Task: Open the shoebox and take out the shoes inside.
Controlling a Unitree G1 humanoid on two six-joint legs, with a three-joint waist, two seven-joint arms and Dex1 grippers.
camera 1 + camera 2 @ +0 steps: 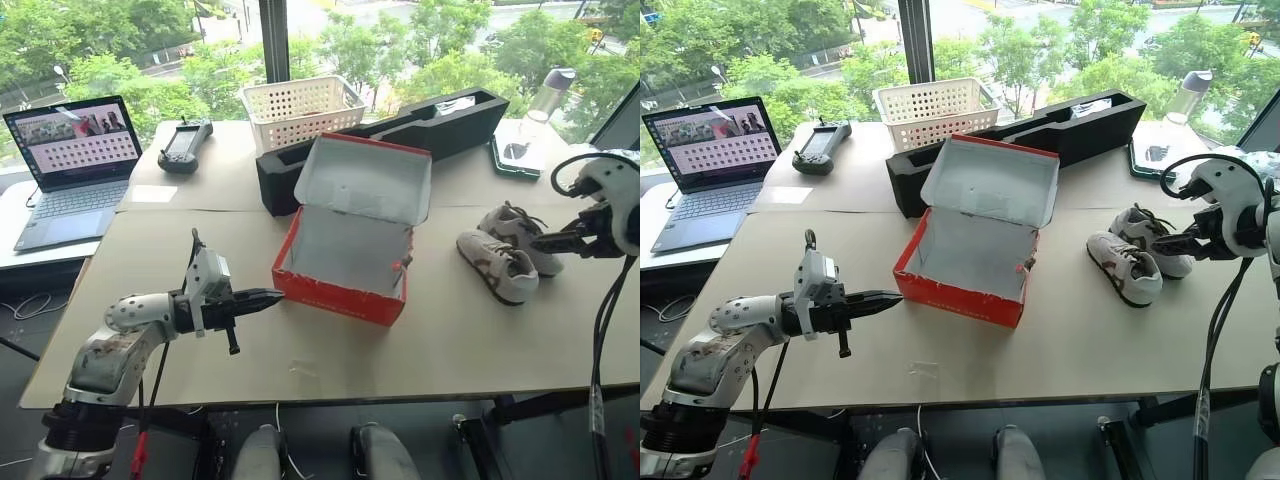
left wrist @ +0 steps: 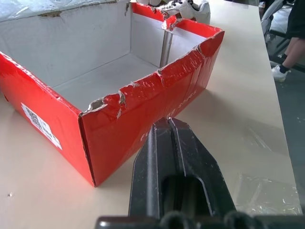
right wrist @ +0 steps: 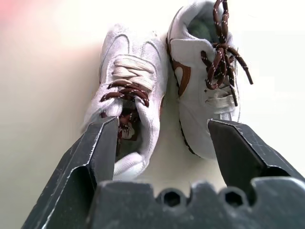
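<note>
On the brown tabletop (image 1: pixel 330 360), near its middle, the red shoebox (image 1: pixel 340 292) stands with its hinged lid thrown back and its pale inside bare. Both shoes (image 1: pixel 510 255) lie side by side on the table to the box's right, well apart from it, their long axes running roughly from the box's side toward the table's right edge. So, judging by how things lie, the task looks still to be done.

The right gripper (image 1: pixel 560 240) hangs just beside the shoes on their outer side, pointing down at them, fingers part open and holding nothing; in the right wrist view the pair sits between and beyond the two black fingers (image 3: pixel 95 152), untouched. The left gripper (image 1: pixel 268 298) is level with the box's near left corner, its fingers pressed together on nothing, tips just short of the torn red front wall as the left wrist view shows.

The right arm is by far the nearer to the shoes, which lie inward and below it. The next move is likely a grasp of the shoes by that hand, to put them in the box.
</note>
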